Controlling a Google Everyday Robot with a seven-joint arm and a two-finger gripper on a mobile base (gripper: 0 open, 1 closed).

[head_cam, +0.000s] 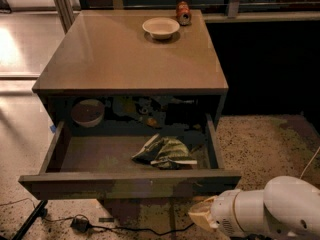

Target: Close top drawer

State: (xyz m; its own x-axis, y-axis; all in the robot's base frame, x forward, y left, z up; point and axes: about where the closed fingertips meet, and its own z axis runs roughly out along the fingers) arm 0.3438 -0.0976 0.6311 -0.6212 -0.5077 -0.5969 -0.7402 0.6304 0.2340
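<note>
The top drawer point(130, 185) of the grey-brown cabinet point(130, 59) stands pulled far out, its plain flat front facing me at the lower middle. Inside it lies a crumpled green and white bag point(165, 152), with a round bowl point(87, 112) and dark clutter further back under the cabinet top. My gripper point(200, 217), a tan tip on the white arm point(270, 211), is low at the bottom right. It sits just below and in front of the right end of the drawer front.
A white bowl point(161, 27) and a red can point(183, 13) stand at the back of the cabinet top. A black cable with a plug point(80, 224) lies on the speckled floor under the drawer. A metal leg point(27, 221) slants at the bottom left.
</note>
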